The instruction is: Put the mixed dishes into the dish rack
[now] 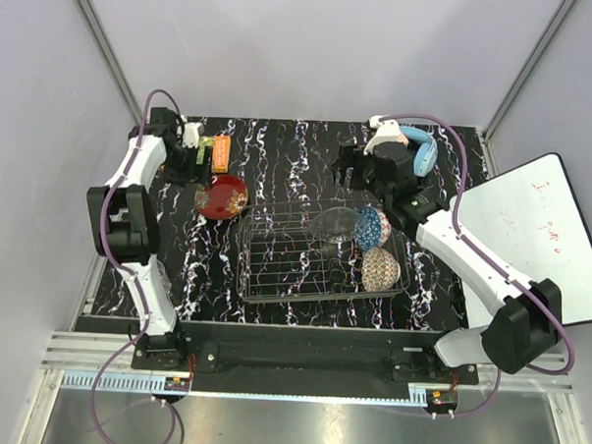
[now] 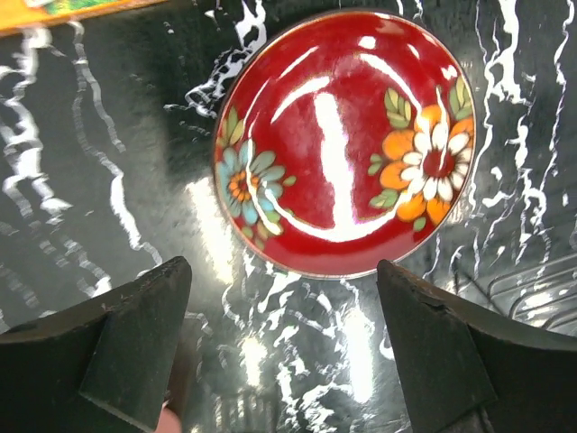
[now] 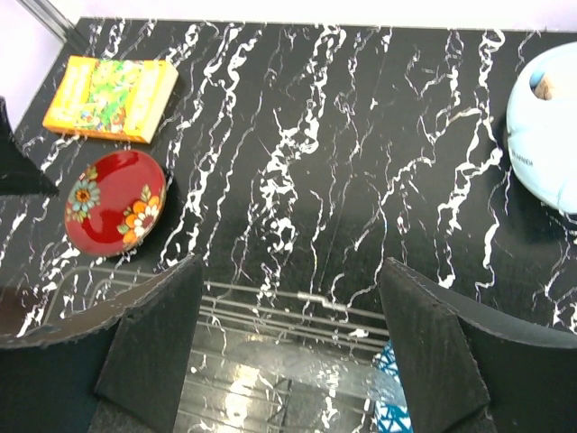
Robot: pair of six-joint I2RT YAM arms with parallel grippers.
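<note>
The overhead view alone takes in the whole desk. The dish rack (image 1: 274, 280) sits in the middle towards the near edge, its long axis running along that edge. Three dishes are in its right half. The clear glass bowl (image 1: 333, 224) is at the far side. The blue patterned bowl (image 1: 371, 226) is just beside it, and the beige patterned bowl (image 1: 379, 269) is nearer the rack's right end. Both patterned bowls look tipped on their sides, though which way each mouth faces cannot be told.

The glossy red plate (image 1: 221, 196) lies flat on the desk's left half, just beside the rack's far-left corner. The orange-green book (image 1: 220, 152) lies beyond it, towards the far edge. The light blue headphones (image 1: 422, 149) lie by the far edge on the right.

The left wrist view adds the plate's detail. It lies face up, with painted flowers at two sides of its rim, and as a round dish it has no long axis. The left claw (image 2: 284, 334) hovers just short of it with its fingers (image 2: 135, 334) set wide apart and nothing between them.

The right wrist view shows the rack's far rim under the right claw (image 3: 293, 352). This claw is also spread wide with nothing in it, and a sliver of the blue bowl shows at its right finger.
</note>
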